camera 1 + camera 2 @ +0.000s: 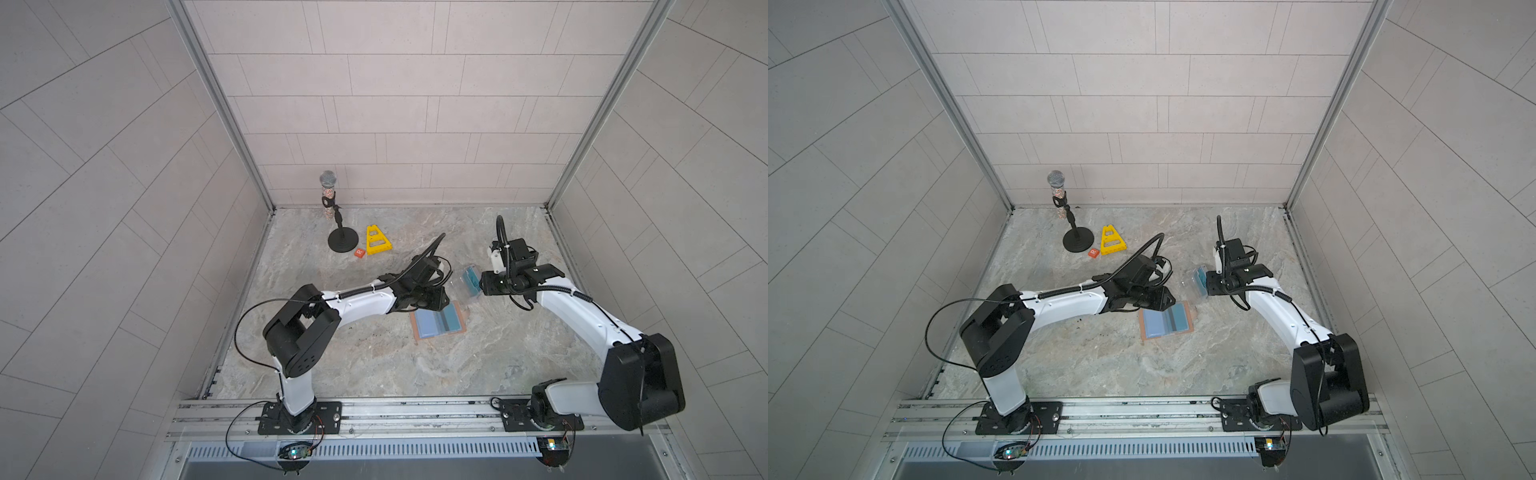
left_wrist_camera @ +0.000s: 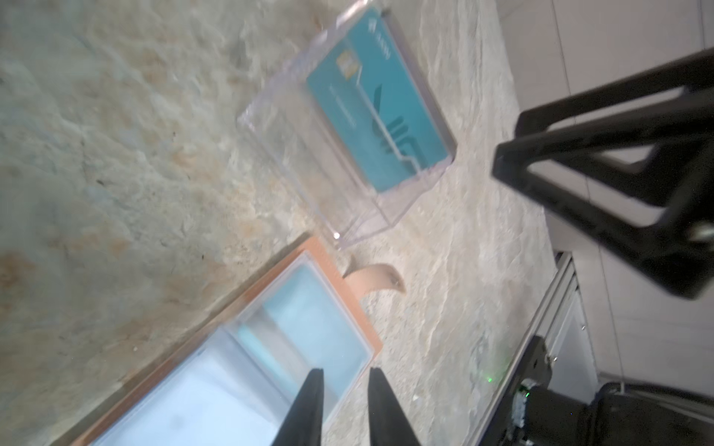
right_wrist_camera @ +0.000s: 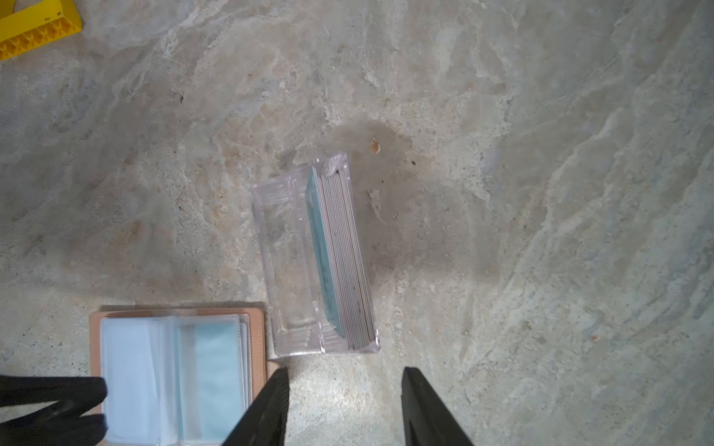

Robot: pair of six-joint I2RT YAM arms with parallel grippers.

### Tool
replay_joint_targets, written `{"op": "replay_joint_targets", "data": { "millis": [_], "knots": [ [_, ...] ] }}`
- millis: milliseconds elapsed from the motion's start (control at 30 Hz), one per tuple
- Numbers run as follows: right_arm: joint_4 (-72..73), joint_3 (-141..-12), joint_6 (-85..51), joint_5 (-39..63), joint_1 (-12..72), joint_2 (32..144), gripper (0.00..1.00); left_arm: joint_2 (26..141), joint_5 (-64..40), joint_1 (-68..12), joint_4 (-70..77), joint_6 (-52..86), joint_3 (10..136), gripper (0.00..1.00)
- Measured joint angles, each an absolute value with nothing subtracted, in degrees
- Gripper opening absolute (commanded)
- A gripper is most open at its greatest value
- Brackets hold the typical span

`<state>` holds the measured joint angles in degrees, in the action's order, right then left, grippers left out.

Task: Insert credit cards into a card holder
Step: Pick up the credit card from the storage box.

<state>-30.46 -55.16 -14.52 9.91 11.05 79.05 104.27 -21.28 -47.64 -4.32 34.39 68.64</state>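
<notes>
A: Where is the card holder?

B: The tan-pink leather-like booklet card holder lies open and flat on the marbled stone counter, just beside the clear plastic box-shaped stand. I cannot tell whether the 2 touch. Its strap tab curls out on the stand's side.

A: And the cards?

B: A stack of thin plastic credit cards stands on edge inside the stand, leaning on 1 wall, with a teal card in front. 2 light blue cards show through the holder's clear sleeves.

A: Your jaws?

B: My left jaws hang over the holder's edge nearest the stand, parted by a narrow gap with nothing in it. My right jaws hover just beside the stand, spread wide and also empty.
</notes>
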Motion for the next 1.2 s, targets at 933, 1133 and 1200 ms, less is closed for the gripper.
{"op": "replay_joint_targets", "data": {
  "millis": [933,1133,1200],
  "knots": [
    [-35.05,-66.89,-8.75,16.29,7.31,95.46,0.59,125.36,-22.50,-45.01,-10.76,40.32,92.84,0.59],
    [-35.18,-67.35,-8.71,16.27,7.05,96.51,0.59,127.61,-22.92,-45.01,-11.09,41.01,94.35,0.59],
    [-35.24,-67.59,-8.60,16.27,7.01,97.08,0.59,128.38,-22.96,-44.99,-11.07,41.60,95.04,0.59]
  ]
}}
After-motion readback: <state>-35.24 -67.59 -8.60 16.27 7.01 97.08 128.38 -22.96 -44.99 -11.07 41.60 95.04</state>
